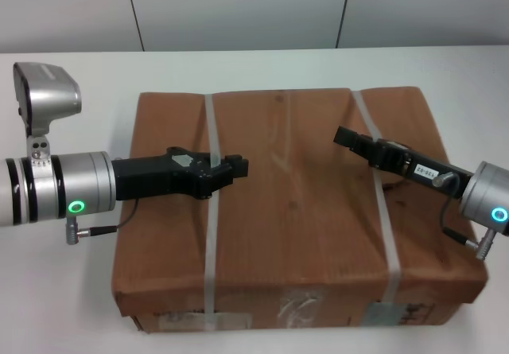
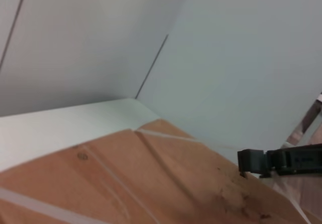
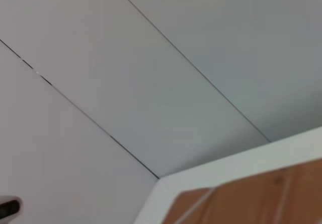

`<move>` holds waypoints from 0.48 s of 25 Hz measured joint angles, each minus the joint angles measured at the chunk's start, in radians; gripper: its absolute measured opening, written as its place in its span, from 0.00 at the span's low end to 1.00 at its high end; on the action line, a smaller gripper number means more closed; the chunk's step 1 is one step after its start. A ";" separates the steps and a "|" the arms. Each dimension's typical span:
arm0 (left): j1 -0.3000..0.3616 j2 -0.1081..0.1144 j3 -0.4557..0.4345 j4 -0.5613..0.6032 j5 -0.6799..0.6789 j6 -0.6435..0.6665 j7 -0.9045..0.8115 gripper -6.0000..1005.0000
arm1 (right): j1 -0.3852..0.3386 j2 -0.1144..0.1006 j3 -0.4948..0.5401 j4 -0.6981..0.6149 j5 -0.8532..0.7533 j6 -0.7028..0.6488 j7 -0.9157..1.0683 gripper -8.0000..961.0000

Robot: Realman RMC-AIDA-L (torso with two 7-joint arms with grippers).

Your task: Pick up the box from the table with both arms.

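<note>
The box is large, flat and brown and lies on the white table. Two whitish straps bind it, and torn labels show on its front side. My left gripper reaches in from the left, over the box top at the left strap, with its fingers together. My right gripper reaches in from the right, over the box top near the right strap, fingers together and empty. The left wrist view shows the box top and the right gripper farther off. The right wrist view shows a box corner.
The table stretches well beyond the box on the left, right and far sides. A grey panelled wall stands behind the table's far edge. The box's front side is near the table's front edge.
</note>
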 joint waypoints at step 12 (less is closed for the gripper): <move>0.023 0.003 -0.002 0.111 0.000 0.085 -0.049 0.12 | -0.005 -0.003 0.000 -0.015 0.005 -0.111 0.027 0.02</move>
